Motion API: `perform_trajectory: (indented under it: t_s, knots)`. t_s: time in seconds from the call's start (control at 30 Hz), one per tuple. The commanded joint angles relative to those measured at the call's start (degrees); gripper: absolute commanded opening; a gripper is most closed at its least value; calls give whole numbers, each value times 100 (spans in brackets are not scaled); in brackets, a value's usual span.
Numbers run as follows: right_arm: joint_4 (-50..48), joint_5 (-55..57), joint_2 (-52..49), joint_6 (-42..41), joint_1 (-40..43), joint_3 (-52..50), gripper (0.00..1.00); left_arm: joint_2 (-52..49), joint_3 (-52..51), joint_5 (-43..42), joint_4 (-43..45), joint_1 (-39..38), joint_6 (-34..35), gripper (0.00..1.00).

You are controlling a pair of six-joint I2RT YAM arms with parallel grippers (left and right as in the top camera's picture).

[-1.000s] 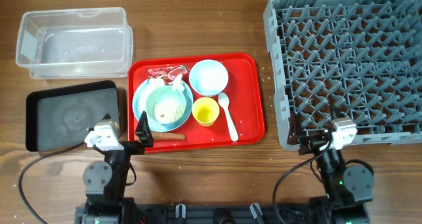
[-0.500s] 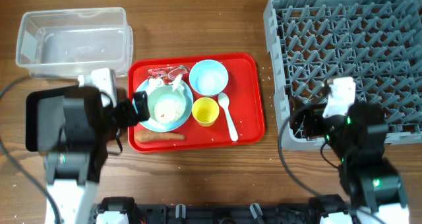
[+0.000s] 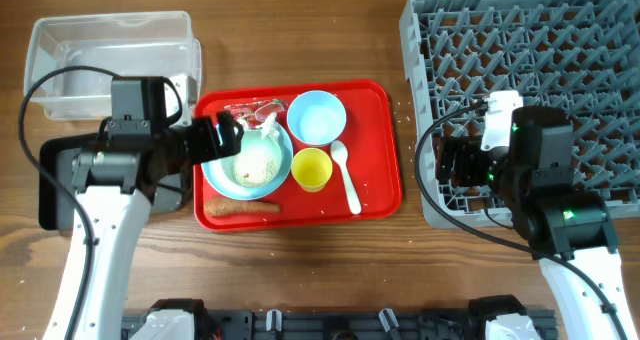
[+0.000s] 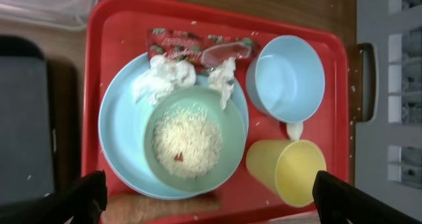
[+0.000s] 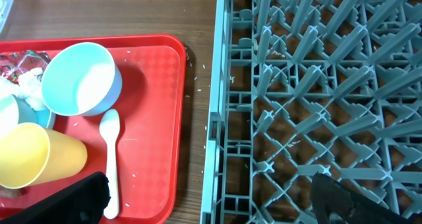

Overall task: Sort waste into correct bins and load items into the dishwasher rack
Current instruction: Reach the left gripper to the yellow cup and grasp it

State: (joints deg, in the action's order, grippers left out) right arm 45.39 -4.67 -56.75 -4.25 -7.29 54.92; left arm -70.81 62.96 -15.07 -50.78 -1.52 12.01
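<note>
The left gripper (image 4: 210, 194) is being held wide open. Just ahead, between its jaws, one round pale-green bowl (image 4: 231, 118) of loose white rice (image 4: 188, 141) is being carried on one smooth light-blue plate (image 4: 119, 145). Crumpled wrappers (image 4: 198, 46) are being seen beyond, one light-blue bowl (image 4: 287, 79) and one yellow cup (image 4: 287, 171) toward the right jaw, and one thin orange-brown stick (image 4: 161, 203) nearest, all on a flat red tray (image 4: 115, 26). The right gripper (image 5: 204, 201) is likewise being held wide, with one white plastic spoon (image 5: 111, 158) being seen ahead of its left jaw and the grey pegged dishwasher rack (image 5: 316, 85) ahead of its right.
</note>
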Motion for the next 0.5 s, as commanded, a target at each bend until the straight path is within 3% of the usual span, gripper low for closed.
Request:
perform_trajectory:
  t_s: [0.0,0.17,0.37,0.47]
  knots:
    - [-7,129,-4,-197,24,133,100,-417,107,-225,308,-389,195,100]
    - [7,127,-4,-238,24,133,100,-1329,107,-201,542,-1158,192,88]
    - [35,127,-4,-234,24,133,100,-2385,107,-201,678,-1803,195,56]
    - [35,127,-4,-236,24,133,100,-2618,107,-201,758,-2006,192,54]
